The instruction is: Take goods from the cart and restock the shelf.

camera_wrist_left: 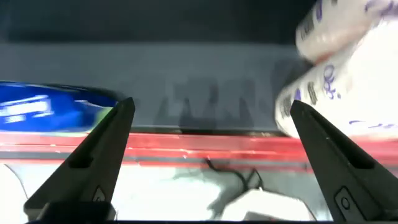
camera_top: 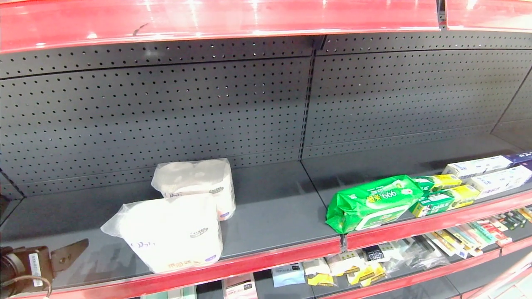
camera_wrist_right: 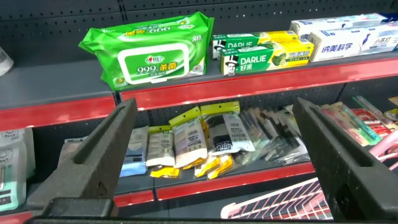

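Note:
Two white tissue-roll packs stand on the left of the grey shelf (camera_top: pixel 274 216), one at the front (camera_top: pixel 174 234) and one behind it (camera_top: pixel 199 182). A green wet-wipes pack (camera_top: pixel 372 201) lies to the right, beside green-and-yellow toothpaste boxes (camera_top: pixel 442 193). My left gripper (camera_wrist_left: pixel 211 124) is open and holds nothing, at the shelf's red front edge left of the front tissue pack (camera_wrist_left: pixel 354 87); one of its fingers (camera_top: pixel 68 253) shows in the head view. My right gripper (camera_wrist_right: pixel 214 124) is open and holds nothing, facing the wipes pack (camera_wrist_right: pixel 149 53) from in front of the shelving.
White-and-blue boxes (camera_top: pixel 488 172) lie at the shelf's far right. A blue pack (camera_wrist_left: pixel 43 109) sits left of my left gripper. The lower shelf holds several small packets (camera_wrist_right: pixel 199 140). A pink cart corner (camera_wrist_right: pixel 283 205) shows below my right gripper. A red shelf (camera_top: pixel 208 16) hangs overhead.

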Robot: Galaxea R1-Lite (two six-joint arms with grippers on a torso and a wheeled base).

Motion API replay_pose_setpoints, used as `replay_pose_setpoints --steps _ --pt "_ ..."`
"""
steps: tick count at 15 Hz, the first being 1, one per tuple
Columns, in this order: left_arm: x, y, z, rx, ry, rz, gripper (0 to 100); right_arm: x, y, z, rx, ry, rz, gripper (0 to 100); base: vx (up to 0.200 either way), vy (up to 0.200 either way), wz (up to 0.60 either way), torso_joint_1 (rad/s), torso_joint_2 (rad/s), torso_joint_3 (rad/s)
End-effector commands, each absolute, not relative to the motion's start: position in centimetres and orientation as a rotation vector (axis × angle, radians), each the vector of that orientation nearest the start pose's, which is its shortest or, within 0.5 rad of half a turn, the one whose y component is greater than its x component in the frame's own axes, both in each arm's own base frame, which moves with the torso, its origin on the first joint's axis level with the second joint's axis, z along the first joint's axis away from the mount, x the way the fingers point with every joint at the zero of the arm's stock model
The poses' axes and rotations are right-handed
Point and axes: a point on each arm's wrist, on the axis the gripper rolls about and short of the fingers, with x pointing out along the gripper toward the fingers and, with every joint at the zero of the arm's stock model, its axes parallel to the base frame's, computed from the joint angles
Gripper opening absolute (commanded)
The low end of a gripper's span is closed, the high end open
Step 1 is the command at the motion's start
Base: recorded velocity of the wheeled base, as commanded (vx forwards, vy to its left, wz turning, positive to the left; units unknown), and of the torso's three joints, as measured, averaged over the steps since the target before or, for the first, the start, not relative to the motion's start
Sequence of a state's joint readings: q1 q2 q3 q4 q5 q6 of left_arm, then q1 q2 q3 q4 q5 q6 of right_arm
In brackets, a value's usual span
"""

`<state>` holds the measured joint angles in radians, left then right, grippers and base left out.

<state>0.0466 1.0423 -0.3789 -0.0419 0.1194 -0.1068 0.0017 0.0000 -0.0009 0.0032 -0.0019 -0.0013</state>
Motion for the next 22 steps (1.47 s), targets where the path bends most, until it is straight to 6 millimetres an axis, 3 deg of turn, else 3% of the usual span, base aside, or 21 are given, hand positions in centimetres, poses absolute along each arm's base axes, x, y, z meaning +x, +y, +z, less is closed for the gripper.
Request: replay_pose_setpoints --steps 1,7,22 --pt "13.1 0.9 14.1 -0.089 0.698 0.177 100 -2.3 0.0 7.5 -0.002 0.005 0.000 100 0.000 0.000 0.00 0.000 0.00 0.000" --pt "14.8 1.1 13.6 -0.085 0.757 0.186 100 -2.3 0.0 7.5 -0.002 0.005 0.000 100 0.000 0.000 0.00 0.000 0.00 0.000" --pt "18.9 2.2 9.0 -0.093 0.954 0.227 100 -2.3 0.0 7.6 -0.002 0.003 -0.002 100 0.000 0.000 0.00 0.000 0.00 0.000"
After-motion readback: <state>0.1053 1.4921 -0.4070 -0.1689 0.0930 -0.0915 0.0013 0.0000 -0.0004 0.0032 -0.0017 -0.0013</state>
